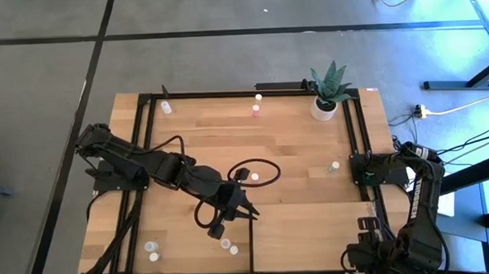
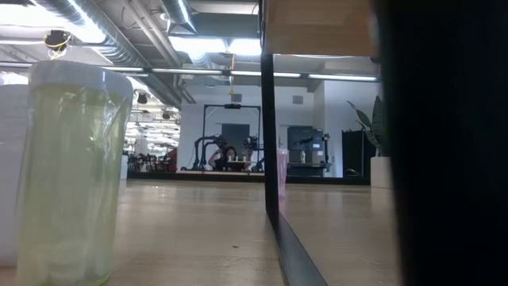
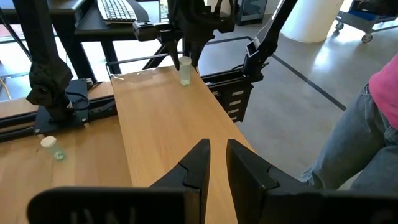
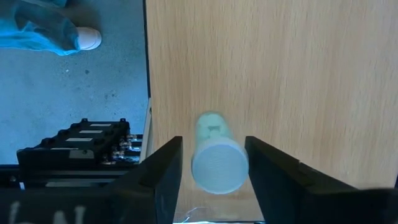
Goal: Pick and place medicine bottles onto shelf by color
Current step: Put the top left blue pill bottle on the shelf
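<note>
My right gripper [image 4: 214, 171] points straight down over the near right corner of the shelf [image 3: 168, 124], a pale wood panel with a thin dark edge. Its fingers stand open on either side of a pale green medicine bottle [image 4: 214, 146] with a white cap, which appears to stand upright on the shelf [image 4: 280, 74] close to that edge. From the left wrist view the same bottle [image 3: 185, 71] shows just under the fingertips. My left gripper [image 3: 216, 152] hovers slightly open over the table's middle [image 1: 246, 210] with nothing in it. My right gripper has one finger [image 4: 168, 168] clear of the bottle's white cap [image 4: 216, 167] by a narrow gap. The other finger [image 4: 261, 168] stands right at the cap's edge; whether it touches cannot be told. The fingers come from above, pointing down.
Loose bottles stand about the table: a pink one [image 1: 256, 112] and white ones [image 1: 167, 107] at the back, one [image 1: 334, 166] at the right, several [image 1: 229, 247] near the front. A potted plant [image 1: 329, 92] stands far right. A person's legs [image 3: 360, 143] are beside the near edge.
</note>
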You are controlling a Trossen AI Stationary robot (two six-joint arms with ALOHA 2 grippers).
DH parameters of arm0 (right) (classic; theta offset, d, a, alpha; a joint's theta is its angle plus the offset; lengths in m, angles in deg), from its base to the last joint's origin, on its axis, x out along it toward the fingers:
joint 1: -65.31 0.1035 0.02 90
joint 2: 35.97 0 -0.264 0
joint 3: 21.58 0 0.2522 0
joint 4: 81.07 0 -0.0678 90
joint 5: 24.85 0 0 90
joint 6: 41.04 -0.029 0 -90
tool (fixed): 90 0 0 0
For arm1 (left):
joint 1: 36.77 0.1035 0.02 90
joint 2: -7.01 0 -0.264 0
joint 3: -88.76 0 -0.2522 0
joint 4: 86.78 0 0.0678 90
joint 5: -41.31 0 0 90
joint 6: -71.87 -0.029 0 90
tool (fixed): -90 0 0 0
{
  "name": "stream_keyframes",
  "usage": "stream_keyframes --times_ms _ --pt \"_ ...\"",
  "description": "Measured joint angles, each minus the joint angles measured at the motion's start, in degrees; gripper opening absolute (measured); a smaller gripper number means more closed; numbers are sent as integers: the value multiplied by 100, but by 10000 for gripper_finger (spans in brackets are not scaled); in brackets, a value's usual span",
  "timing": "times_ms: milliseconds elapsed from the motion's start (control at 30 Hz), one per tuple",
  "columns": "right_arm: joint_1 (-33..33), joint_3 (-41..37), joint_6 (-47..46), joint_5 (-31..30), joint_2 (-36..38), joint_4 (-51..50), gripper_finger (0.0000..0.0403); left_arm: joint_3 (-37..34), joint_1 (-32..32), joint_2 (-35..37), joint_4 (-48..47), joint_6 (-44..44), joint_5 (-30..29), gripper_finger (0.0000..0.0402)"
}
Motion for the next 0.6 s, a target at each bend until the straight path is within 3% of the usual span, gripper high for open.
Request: stream_keyframes --times_ms 600 --pt "0 127 614 -3 11 53 177 -2 0 0 0 5 -2 47"
